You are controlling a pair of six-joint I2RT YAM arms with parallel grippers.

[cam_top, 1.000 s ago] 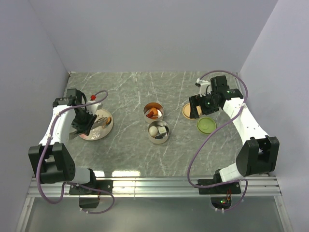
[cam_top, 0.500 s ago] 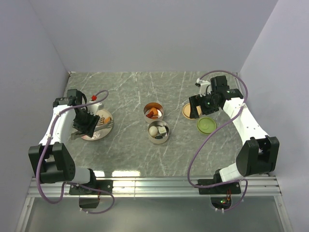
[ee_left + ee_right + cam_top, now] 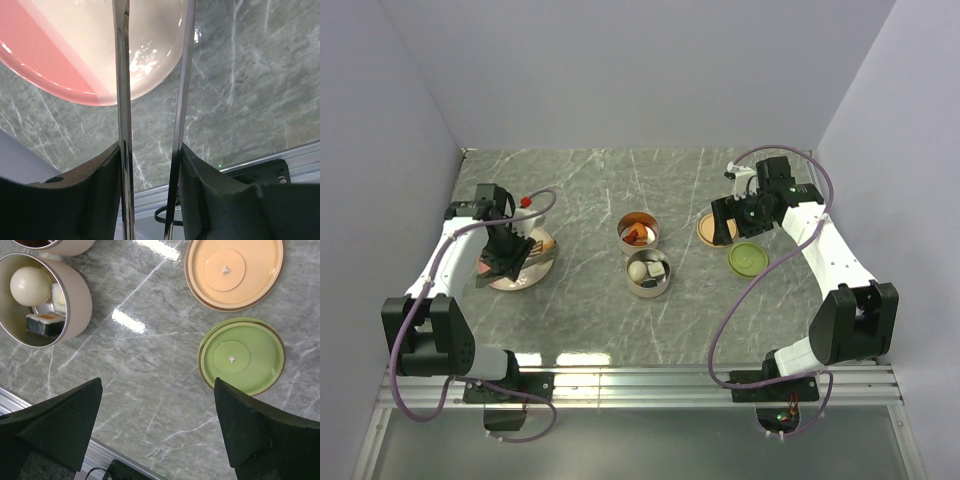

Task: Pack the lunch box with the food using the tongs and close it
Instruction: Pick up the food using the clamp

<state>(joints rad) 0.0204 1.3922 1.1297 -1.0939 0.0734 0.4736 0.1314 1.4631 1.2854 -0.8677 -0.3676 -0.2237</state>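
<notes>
While tongs (image 3: 123, 75) are clamped in left end effector (image 3: 150, 150) above pink plate (image 3: 65, 50), arm shifted toward 3 o'clock; food (image 3: 30, 285) seen packed in lunch box (image 3: 82, 300); right end effector (image 3: 157, 387) spread wide near lids (image 3: 241, 356); picking up food left on plate judged next.

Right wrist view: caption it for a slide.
Open fingers above an orange lid, a green lid and a tin holding food.

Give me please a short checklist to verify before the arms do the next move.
1. Tongs held between left fingers: ok.
2. Plate free of food: not ok.
3. Food inside near tin and far tin: ok.
4. Orange lid and green lid lying flat, free: ok.
5. Right fingers open above the lids: ok.
6. Tins closed: not ok.
</notes>
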